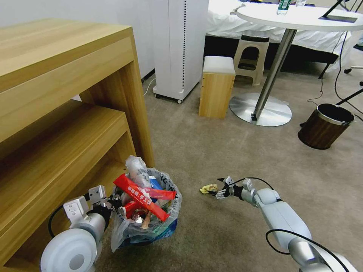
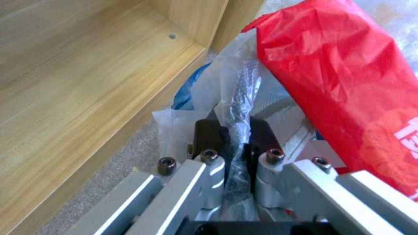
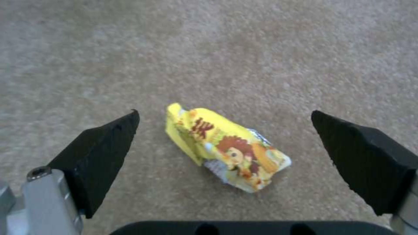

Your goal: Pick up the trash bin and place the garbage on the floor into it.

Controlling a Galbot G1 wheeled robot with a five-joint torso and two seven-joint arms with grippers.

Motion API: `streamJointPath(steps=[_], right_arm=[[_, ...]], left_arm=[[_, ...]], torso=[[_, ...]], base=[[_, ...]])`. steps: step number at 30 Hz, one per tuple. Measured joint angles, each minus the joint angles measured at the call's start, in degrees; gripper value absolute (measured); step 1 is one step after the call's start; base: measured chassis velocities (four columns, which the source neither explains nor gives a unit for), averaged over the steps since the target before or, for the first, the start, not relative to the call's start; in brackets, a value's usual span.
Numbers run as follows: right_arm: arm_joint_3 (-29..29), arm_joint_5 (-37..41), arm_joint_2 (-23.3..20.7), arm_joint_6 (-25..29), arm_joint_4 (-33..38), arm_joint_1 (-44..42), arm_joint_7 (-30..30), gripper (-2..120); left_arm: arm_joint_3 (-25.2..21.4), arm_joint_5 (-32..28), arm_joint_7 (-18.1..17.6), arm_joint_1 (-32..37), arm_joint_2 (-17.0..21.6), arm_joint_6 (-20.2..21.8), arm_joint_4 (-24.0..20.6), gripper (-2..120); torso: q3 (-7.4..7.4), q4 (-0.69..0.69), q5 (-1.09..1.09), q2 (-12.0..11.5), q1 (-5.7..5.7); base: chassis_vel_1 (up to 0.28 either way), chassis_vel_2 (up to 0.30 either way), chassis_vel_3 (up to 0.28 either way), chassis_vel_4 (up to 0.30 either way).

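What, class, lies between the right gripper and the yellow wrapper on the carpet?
Nothing visible. The right gripper is open, its fingers on either side of the yellow wrapper, with bare carpet between them.

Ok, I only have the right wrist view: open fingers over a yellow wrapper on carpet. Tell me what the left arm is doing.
Observer: The left gripper is shut on the clear bag at the rim of the trash bin.
Operator: Give me the bin's position.
Observer: On the carpet beside the wooden shelf unit, to the left of the yellow wrapper.
Operator: Report its contents.
Observer: Heaped above the rim; red wrappers on top.
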Motion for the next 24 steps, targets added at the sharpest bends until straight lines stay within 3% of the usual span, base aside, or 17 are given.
streamJointPath(steps=[12, 24], right_arm=[[-1.0, -4.8, 1.9, -1.9, -2.2, 0.3, 4.4, 99], [-1.0, -8.6, 2.2, -5.0, -2.4, -0.1, 8.1, 60]], left_arm=[[-0.5, 0.0, 0.1, 0.5, 0.1, -0.1, -1.0, 3], [-0.4, 0.6, 0.4, 0.1, 0.1, -0.3, -0.5, 3]], torso=[[-0.01, 0.0, 0.0, 0.0, 0.0], [-0.01, 0.0, 0.01, 0.0, 0.0]], base=[[0.0, 0.0, 0.0, 0.0], [0.0, 0.0, 0.0, 0.0]])
